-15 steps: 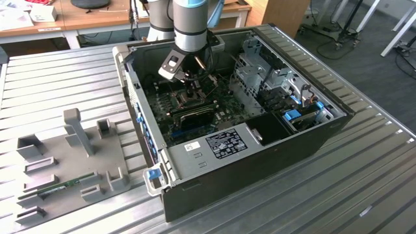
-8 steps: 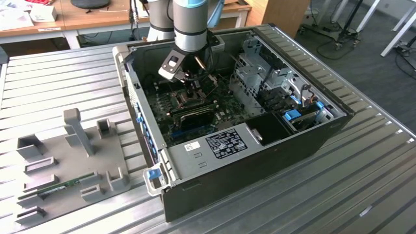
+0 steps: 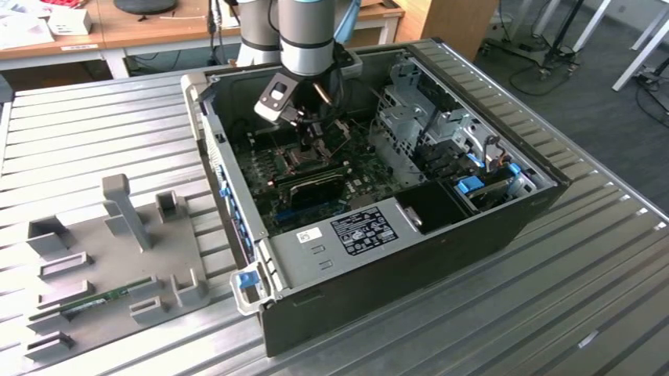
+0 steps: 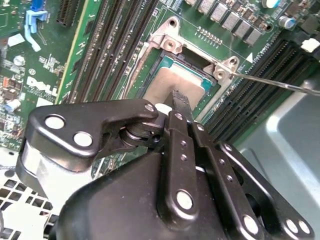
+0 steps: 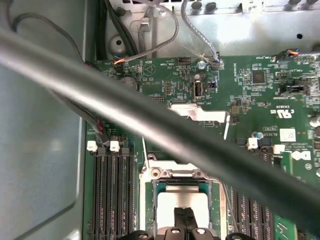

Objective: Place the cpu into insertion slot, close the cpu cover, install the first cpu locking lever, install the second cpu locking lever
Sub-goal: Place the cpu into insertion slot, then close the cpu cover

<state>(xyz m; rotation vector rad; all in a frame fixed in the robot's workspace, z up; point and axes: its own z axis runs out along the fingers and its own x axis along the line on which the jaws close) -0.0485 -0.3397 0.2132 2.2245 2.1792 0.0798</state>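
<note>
cpu is seated flat in the insertion slot, silvery-tan face up, also seen in the first wrist view. Slot sits on the green motherboard, between two banks of black memory slots.

cpu cover is up, standing at the slot's far edge, not down over the chip. One thin wire locking lever is swung out from the slot's corner, unlatched.

gripper is directly over the cpu face. The jaws are closed together, nothing between them; both wrist views show the two tips side by side. Can't tell if the tips touch the chip or sit just above it.

A thick dark cable crosses the first wrist view, blurred.

In the exterior view the arm reaches down into the open computer case, which lies on its side on the ribbed metal tabletop. Grey fixture tray is near the tabletop's edge at the exterior view's left.
</note>
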